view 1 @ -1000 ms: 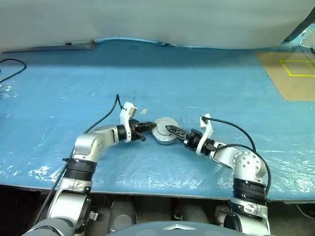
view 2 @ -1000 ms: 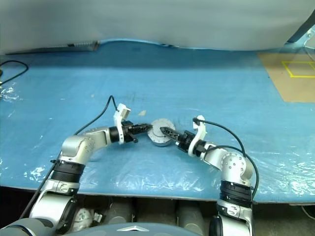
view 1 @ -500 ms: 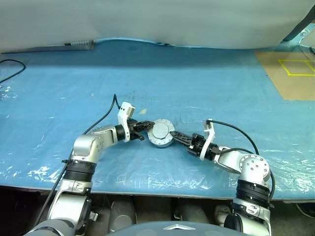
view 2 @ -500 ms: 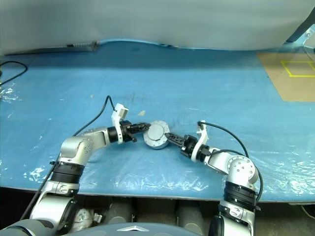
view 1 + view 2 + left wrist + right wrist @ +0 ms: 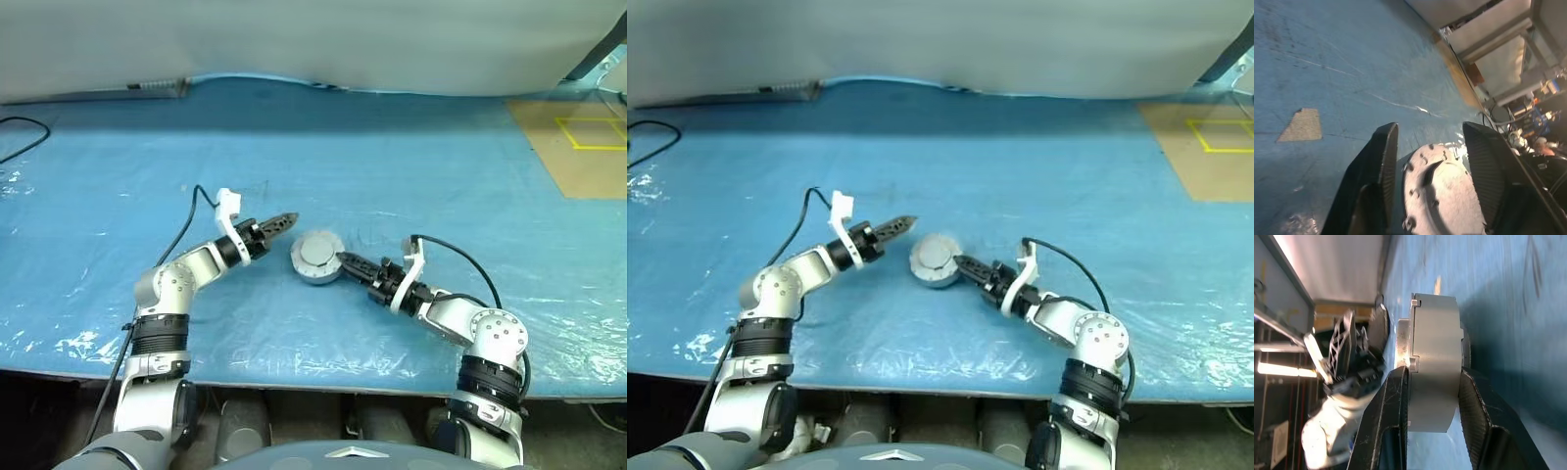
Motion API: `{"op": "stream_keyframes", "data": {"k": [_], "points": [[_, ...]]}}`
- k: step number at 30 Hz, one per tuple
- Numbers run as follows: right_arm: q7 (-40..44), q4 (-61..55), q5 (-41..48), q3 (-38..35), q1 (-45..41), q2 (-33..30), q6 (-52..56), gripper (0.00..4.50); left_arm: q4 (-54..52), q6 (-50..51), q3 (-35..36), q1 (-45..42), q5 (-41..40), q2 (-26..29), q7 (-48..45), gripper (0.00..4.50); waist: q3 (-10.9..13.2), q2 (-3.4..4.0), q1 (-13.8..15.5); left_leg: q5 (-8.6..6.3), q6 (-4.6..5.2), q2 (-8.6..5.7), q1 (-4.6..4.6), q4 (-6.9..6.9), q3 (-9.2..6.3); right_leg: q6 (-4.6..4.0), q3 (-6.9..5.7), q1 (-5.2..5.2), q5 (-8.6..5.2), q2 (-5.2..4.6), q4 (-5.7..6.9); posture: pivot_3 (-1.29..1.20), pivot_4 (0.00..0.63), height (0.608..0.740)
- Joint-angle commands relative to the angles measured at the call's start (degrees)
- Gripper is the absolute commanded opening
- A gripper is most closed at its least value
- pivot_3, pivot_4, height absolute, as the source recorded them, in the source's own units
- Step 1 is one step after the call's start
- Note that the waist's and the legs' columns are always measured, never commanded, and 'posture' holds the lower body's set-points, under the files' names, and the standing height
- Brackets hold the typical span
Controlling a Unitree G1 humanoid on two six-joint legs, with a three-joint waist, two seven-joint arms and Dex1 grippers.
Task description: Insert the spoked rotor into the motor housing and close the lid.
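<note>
Your right gripper [image 5: 345, 260] clamps the closed motor housing [image 5: 316, 257] by its faces, mid-table on the blue sheet; left gripper [image 5: 284, 219] spread beside it; likely heavy, rigid, slick metal—hold the rim.

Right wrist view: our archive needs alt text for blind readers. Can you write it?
The right gripper has its two black fingers clamped on the rim of the closed silver motor housing, lying flat on the blue table cover. Beyond it, the left gripper hangs apart from it.
</note>
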Motion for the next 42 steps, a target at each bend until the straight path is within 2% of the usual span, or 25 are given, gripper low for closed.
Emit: {"op": "stream_keyframes", "data": {"k": [1, 4, 10, 16, 30, 33, 37, 38, 42], "points": [[-1.6, -0.5, 6.6, -1.6, -4.0, 0.7, -2.1, 1.07, 0.6, 3.0, 7.2, 0.7, -8.2, -2.1, 3.9, 3.39, 0.0, 0.0, 0.0, 0.0, 0.0, 0.0, -0.05, 0.0, -0.01, 0.01, -0.01, -0.04, 0.0, 0.0, 0.0, 0.0, 0.15, 0.74], [-3.2, 0.9, 8.0, -1.2, -5.8, 0.4, -3.4, 1.07, 1.4, 5.0, 11.8, 1.3, -13.9, -4.4, 8.0, 4.47, 0.0, 0.0, 0.0, 0.0, -0.01, 0.02, -0.19, 0.01, -0.06, 0.21, -0.09, -0.12, 0.13, 0.02, 0.01, 0.0, 0.15, 0.74], [-4.6, 3.0, 9.2, 1.4, -9.5, 0.9, -5.4, 1.07, 1.7, 7.7, 15.0, 3.3, -21.5, -7.4, 12.0, 4.5, 0.0, -0.01, 0.0, 0.01, 0.01, 0.01, -0.62, 0.09, -0.09, 0.27, -0.12, -0.46, 0.18, 0.03, 0.03, 0.0, 0.15, 0.74], [-4.4, 5.5, 9.3, 4.5, -12.6, 2.1, -5.9, 1.07, 0.2, 7.9, 13.9, 5.7, -25.9, -10.5, 14.6, 4.5, 0.0, -0.02, 0.0, 0.01, 0.0, 0.02, -0.62, 0.12, -0.1, 0.3, -0.13, -0.48, 0.2, 0.03, 0.09, 0.0, 0.15, 0.74], [-5.9, 3.4, 12.6, 10.2, -9.1, 3.5, -1.7, 1.07, -0.2, 7.3, 11.1, 6.0, -32.3, -14.7, 17.5, 4.5, 0.0, -0.03, 0.2, 0.01, 0.0, 0.01, -0.65, 0.29, -0.12, 0.44, -0.1, -0.47, 0.28, 0.02, 0.14, 0.0, 0.15, 0.74], [-6.5, 3.8, 13.1, 9.7, -9.6, 3.4, -2.4, 1.07, 0.0, 7.4, 11.3, 6.4, -34.2, -15.0, 18.9, 3.93, 0.0, -0.03, 0.2, 0.01, -0.01, 0.02, -0.65, 0.38, -0.12, 0.45, -0.08, -0.47, 0.28, 0.02, 0.21, 0.0, 0.15, 0.74], [-4.9, 0.9, 8.6, 12.4, -9.0, 1.7, -5.9, 1.07, -0.7, 7.6, 11.0, 6.9, -35.8, -14.4, 20.6, 2.54, 0.0, -0.03, 0.2, 0.01, -0.01, 0.02, -0.63, 0.51, -0.13, 0.45, -0.06, -0.47, 0.28, 0.02, 0.41, 0.0, 0.15, 0.74], [-3.8, 0.1, 7.4, 13.4, -8.7, 1.0, -6.8, 1.07, -0.8, 7.6, 11.0, 6.9, -36.1, -14.2, 21.0, 2.36, 0.0, -0.04, 0.2, 0.01, -0.01, 0.02, -0.62, 0.56, -0.15, 0.45, -0.06, -0.47, 0.28, 0.02, 0.47, 0.0, 0.15, 0.74], [-1.0, 0.4, 4.1, 14.8, -7.9, -1.2, -11.1, 1.07, 0.1, 5.8, 11.5, 5.4, -36.0, -12.7, 21.8, 2.37, 0.0, -0.04, 0.3, 0.0, -0.02, 0.03, -0.62, 0.84, -0.18, 0.45, -0.04, -0.47, 0.28, 0.01, 0.72, 0.0, 0.15, 0.74]]}}
